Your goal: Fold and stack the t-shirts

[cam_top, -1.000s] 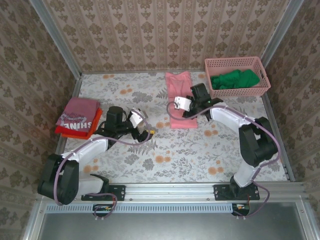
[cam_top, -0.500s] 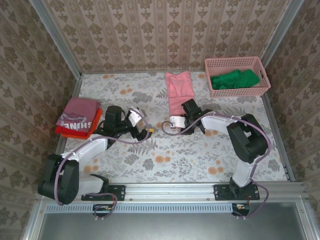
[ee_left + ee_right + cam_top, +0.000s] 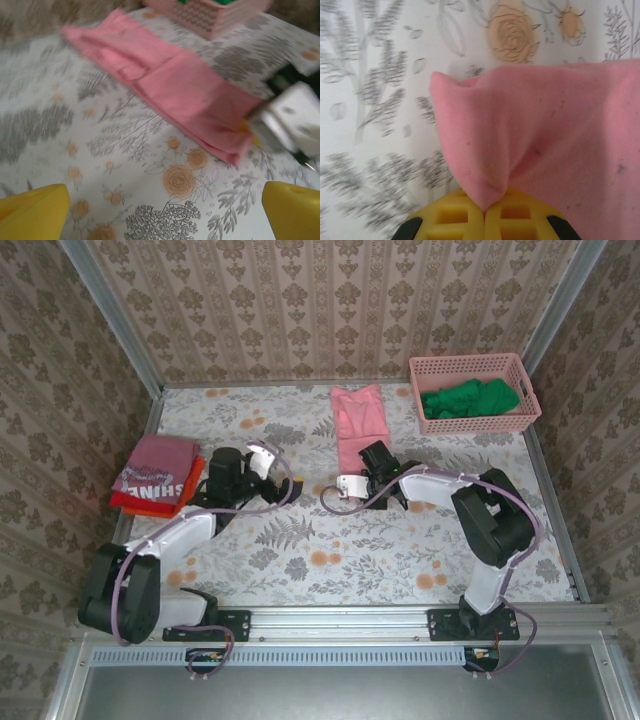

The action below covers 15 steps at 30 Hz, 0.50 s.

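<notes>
A plain salmon-pink cotton t-shirt (image 3: 358, 420) lies at the far middle of the flowered table (image 3: 400, 550). Near it on the right, in the far corner, sits a pink plastic lattice basket (image 3: 466, 367) with a crumpled green cloth (image 3: 468, 400) inside. Well off to the left, a dusty-red lettered t-shirt (image 3: 158, 462) lies on top of an orange-red t-shirt (image 3: 140, 503).

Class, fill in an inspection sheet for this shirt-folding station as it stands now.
surface: floral tablecloth.
job's things: salmon-pink t-shirt in a long strip, far centre; dusty-red lettered t-shirt folded atop orange-red t-shirt, left.
clutter: pink lattice basket holding green cloth, far right.
grippers: left gripper open over the table; right gripper shut on the salmon-pink t-shirt's near corner.
cables: a loop beside each wrist.
surroundings: patterned walls, metal rail.
</notes>
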Tool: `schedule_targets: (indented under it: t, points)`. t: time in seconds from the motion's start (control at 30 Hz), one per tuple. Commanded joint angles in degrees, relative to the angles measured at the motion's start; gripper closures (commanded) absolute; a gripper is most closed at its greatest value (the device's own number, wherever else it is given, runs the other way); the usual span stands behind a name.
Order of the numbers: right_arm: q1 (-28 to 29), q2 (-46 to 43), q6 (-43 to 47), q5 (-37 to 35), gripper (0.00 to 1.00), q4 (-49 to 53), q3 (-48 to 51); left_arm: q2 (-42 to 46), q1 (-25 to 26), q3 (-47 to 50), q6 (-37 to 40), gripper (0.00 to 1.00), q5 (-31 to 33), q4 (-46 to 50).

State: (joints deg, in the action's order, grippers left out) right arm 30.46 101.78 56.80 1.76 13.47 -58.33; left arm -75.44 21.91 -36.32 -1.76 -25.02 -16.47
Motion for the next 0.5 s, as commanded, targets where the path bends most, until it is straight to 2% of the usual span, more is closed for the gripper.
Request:
schedule_targets:
  t: [0.0, 0.07, 0.23, 0.3, 0.33, 0.47]
  points:
    - [1.89, -5.86, -3.77, 2.03, 1.0, 7.49, 2.4, -5.09, -0.17, -8.14, -21.76, 0.0, 8.35, 4.32]
    - [3.11, -8.12, -5.23, 1.97, 1.0, 8.81, 3.7, -9.08, 0.62, -11.35, -29.57, 0.0, 8.85, 6.1]
    - [6.41, -13.8, -9.72, 1.67, 1.0, 11.96, 6.43, -19.63, 3.2, -16.14, -46.4, 0.03, 9.63, 1.2]
    - [7.69, -15.86, -11.04, 2.07, 1.0, 13.18, 7.08, -23.89, 3.8, -20.03, -49.03, 0.07, 9.49, 3.46]
    - [8.06, -16.74, -11.62, 2.57, 1.0, 13.73, 7.29, -25.83, 5.81, -21.95, -49.36, 0.11, 9.21, 5.01]
    - [8.71, -20.19, -13.25, 4.69, 1.0, 15.47, 8.67, -32.66, 8.09, -29.28, -50.1, 0.28, 8.03, 10.29]
